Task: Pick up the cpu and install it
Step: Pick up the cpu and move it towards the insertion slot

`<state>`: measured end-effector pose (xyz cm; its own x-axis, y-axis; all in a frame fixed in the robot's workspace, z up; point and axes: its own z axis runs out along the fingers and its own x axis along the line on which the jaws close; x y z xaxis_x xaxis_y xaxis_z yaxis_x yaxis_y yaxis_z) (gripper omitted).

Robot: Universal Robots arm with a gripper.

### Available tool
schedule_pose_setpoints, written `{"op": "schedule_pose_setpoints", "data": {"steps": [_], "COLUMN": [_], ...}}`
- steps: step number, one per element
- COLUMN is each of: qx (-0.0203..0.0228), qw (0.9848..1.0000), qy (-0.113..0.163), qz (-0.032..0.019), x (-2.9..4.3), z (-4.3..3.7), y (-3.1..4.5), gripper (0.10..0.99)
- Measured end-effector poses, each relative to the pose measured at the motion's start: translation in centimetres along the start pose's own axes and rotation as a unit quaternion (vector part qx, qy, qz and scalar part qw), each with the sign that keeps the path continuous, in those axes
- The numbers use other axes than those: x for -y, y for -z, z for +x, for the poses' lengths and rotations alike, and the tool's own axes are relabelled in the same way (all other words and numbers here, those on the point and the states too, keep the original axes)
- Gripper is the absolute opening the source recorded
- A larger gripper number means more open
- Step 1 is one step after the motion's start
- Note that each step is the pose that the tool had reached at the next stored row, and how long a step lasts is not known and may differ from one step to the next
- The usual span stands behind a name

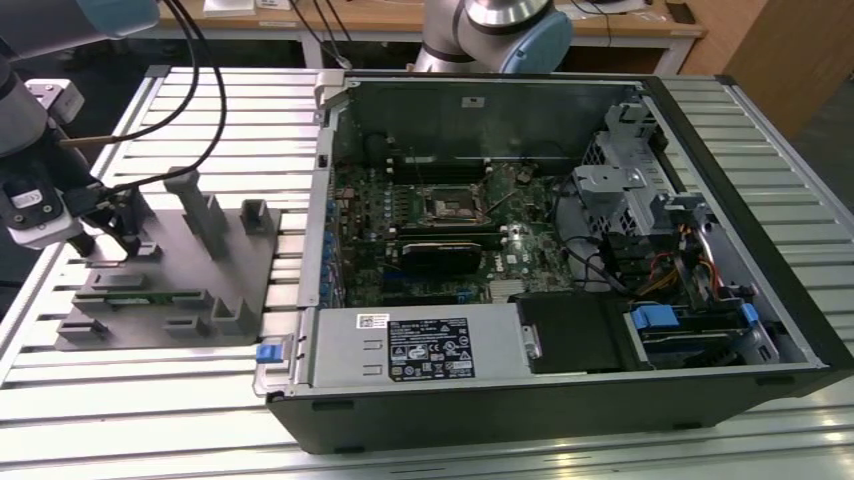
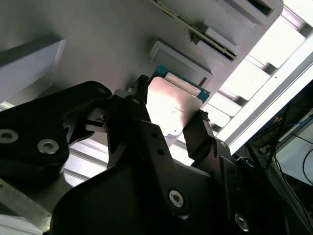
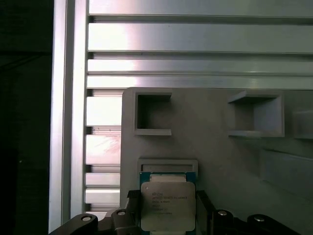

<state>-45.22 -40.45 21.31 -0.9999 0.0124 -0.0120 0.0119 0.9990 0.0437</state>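
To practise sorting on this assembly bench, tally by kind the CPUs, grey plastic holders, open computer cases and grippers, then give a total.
cpu: 1
grey plastic holder: 1
open computer case: 1
gripper: 1
Total: 4

The cpu (image 3: pixel 167 205) top is glossy metal, the holder (image 3: pixel 210 142) matt plastic.

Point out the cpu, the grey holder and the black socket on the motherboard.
cpu (image 3: pixel 167 208): first wrist view, middle of its silvery top.
grey holder (image 3: pixel 208 149): first wrist view, bare flat face.
black socket (image 1: pixel 451 204): exterior view, centre within its metal frame.
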Motion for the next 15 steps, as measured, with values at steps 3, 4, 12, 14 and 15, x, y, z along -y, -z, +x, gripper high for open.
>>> {"op": "schedule_pose_setpoints", "data": {"steps": [3,4,12,14,15], "qx": [0.0000,-0.0001,-0.0001,0.0000,-0.0001], "qw": [1.0000,1.0000,1.0000,1.0000,1.0000], "qy": [0.000,0.000,0.000,0.000,0.000], "qz": [0.0000,0.0001,0.0000,0.0000,0.0000], "x": [0.00,0.00,-0.02,-0.03,-0.03], "z": [0.00,0.00,0.00,-0.01,-0.01], "y": [0.06,0.09,0.45,0.63,0.72], "gripper": [0.541,0.541,0.541,0.541,0.541]}}
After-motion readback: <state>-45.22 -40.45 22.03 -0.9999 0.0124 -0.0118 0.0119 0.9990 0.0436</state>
